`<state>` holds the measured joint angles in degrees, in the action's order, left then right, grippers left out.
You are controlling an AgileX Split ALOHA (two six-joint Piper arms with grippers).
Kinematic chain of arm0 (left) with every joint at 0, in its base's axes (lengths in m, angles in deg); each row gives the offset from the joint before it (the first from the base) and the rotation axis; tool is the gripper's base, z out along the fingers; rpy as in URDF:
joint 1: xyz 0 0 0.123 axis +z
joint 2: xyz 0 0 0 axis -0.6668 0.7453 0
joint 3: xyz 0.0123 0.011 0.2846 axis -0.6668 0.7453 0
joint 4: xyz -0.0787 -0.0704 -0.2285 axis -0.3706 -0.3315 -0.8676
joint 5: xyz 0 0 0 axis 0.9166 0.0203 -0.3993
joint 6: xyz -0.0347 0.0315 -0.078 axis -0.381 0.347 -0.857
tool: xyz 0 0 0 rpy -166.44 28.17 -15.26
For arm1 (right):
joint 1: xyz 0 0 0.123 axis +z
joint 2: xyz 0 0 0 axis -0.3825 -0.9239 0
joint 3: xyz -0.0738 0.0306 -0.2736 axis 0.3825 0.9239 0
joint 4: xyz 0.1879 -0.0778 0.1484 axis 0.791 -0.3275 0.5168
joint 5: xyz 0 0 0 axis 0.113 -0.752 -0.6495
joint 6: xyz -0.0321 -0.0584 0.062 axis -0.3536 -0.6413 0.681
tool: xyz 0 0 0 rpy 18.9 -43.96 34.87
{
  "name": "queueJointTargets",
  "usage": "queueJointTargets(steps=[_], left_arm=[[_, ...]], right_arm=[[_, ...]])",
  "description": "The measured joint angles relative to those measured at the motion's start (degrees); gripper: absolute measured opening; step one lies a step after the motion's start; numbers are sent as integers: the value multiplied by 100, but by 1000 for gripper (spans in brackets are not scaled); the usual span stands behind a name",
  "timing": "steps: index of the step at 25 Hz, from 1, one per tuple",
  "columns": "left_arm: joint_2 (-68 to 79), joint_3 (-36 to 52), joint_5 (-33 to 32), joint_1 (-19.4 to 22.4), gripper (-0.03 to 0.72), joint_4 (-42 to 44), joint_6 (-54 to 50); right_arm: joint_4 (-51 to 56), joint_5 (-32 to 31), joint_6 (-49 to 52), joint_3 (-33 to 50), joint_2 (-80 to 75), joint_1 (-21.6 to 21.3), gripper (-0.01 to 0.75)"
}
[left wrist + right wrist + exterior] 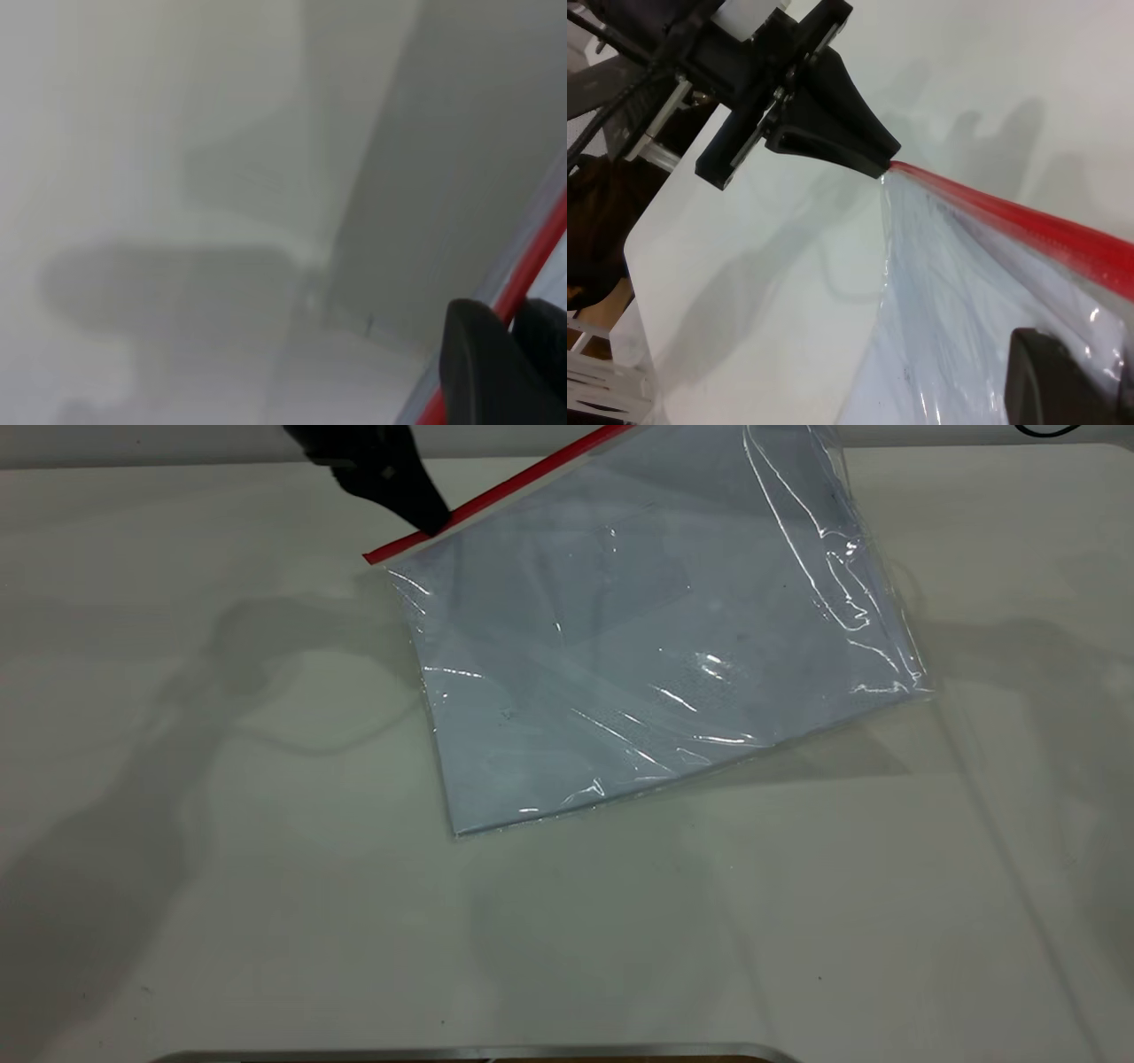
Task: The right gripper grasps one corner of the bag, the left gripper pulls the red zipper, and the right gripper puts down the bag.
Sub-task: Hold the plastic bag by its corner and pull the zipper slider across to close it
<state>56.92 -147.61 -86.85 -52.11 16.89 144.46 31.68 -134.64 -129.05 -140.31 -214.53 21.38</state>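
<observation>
A pale, glossy white bench (221,868) fills the room's view, with soft shadows of the 2 arms lying across it. No brand, label text or other writing can be read on anything here; a faint rectangular pocket shows through the plastic, but nothing on it is legible.

The bag (656,655) is a clear pouch with white sheets inside, held tilted so that its lower edge rests on or just over the bench near the middle, while its top rises out of the exterior view. The red zipper (496,494) runs along that raised edge as a thin red strip, slanting up toward the far side.

The left end effector (431,522) is at the low end of the strip, its black tapered jaws just opening around the red zipper close to the corner; the left wrist view shows the red strip passing between the 2 dark fingertips (478,372).

The right end effector (1063,381) appears only as a dark blunt shape at the edge of its own wrist view, lying against the plastic, and it is cut off in the exterior view. Its jaws are shut, but I cannot see the corner it would be holding.
</observation>
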Motion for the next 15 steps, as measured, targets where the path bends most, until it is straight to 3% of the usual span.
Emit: queueJointTargets(steps=[10, 15], left_arm=[[0, 4, -207, 335, 104, 613, -486], [0, 4, -260, 376, 124, 342, -591]], right_arm=[[47, 22, 0, 0, 4, -19, 34], [78, 243, -126, 0, 4, -25, 39]])
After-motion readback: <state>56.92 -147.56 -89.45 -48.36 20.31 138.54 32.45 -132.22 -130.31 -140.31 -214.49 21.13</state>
